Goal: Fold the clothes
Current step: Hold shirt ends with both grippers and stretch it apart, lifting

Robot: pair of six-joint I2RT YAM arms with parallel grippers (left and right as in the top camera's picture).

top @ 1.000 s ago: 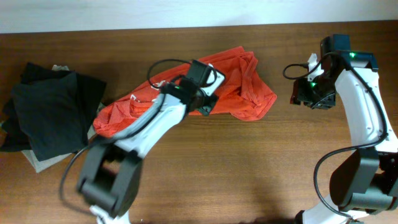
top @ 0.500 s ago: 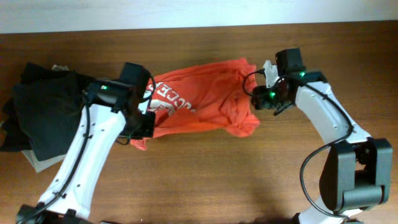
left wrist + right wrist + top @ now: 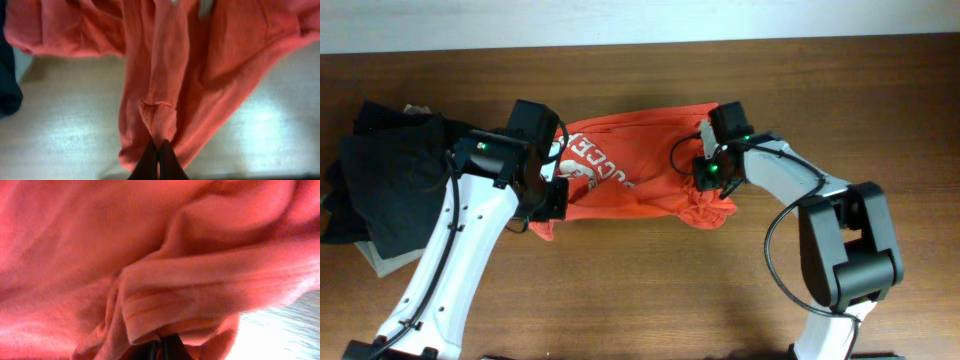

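The clothes (image 3: 640, 165) are a red-orange T-shirt with white chest print, lying bunched across the table's middle. My left gripper (image 3: 548, 196) is at the shirt's left end. In the left wrist view it (image 3: 159, 146) is shut, pinching a fold of the orange fabric (image 3: 165, 75) that hangs above the table. My right gripper (image 3: 706, 178) is at the shirt's right end. In the right wrist view its dark jaws (image 3: 159, 343) are shut under a ribbed hem of the fabric (image 3: 200, 295), which fills almost the whole view.
A pile of black folded garments (image 3: 400, 180) lies at the left, on top of a beige one (image 3: 388, 262). The wooden table (image 3: 650, 290) stretches in front of the shirt. A white wall edge (image 3: 620, 20) runs along the back.
My right arm has swung left onto the shirt's right end and its jaws have shut on the fabric. My left gripper keeps its hold and has moved higher in the last second.
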